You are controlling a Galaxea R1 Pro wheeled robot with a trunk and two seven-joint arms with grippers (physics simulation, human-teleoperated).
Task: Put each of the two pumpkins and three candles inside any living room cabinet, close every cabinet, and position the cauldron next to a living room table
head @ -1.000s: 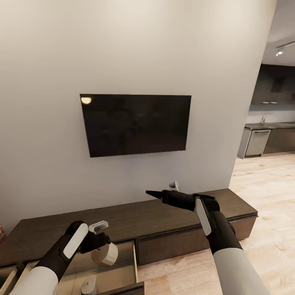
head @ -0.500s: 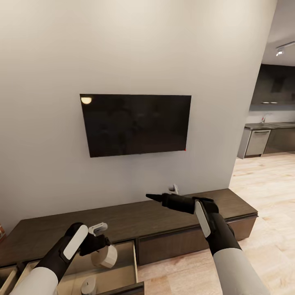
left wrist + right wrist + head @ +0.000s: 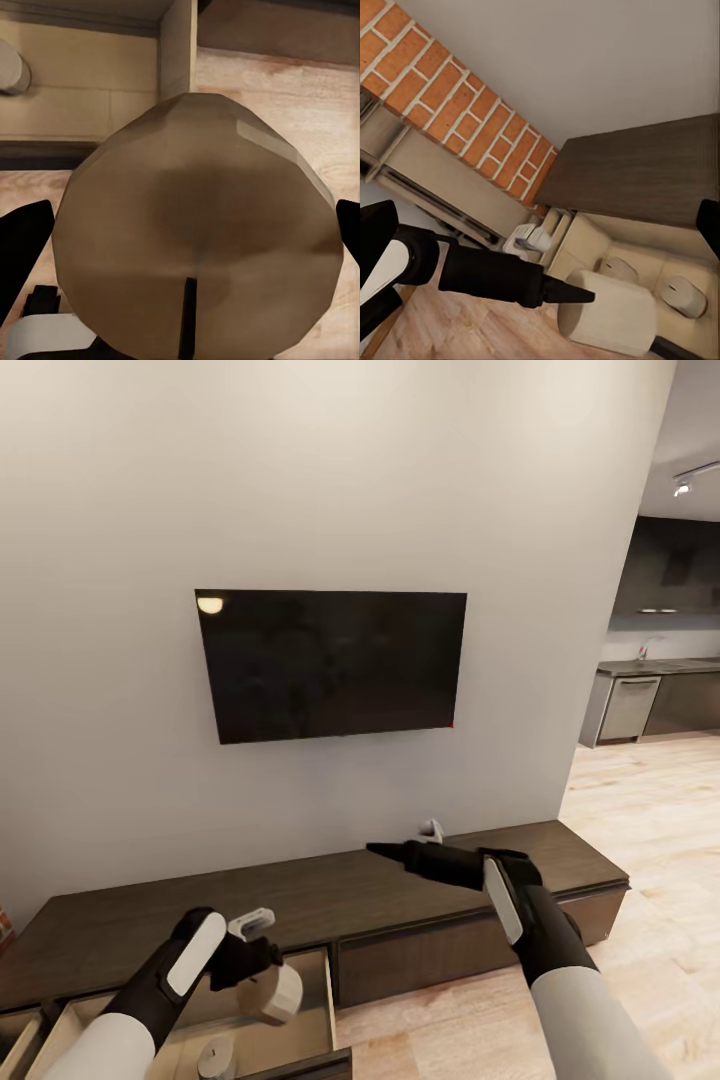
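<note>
The candle (image 3: 270, 992) is sitting clamped in the left gripper (image 3: 262, 972), hanging over the front right corner of the open drawer (image 3: 318, 1000) of the cabinet (image 3: 330, 905). Two more candles (image 3: 684, 295) are lying on the pale drawer floor, seen from the right wrist. The right gripper (image 3: 385, 849) is hovering above the cabinet top, pointing left with nothing in it, and I honestly can't tell how far its jaws are parted. A dark TV (image 3: 332, 663) is hanging on the wall above, with a brick wall (image 3: 465, 127) off to one side.
</note>
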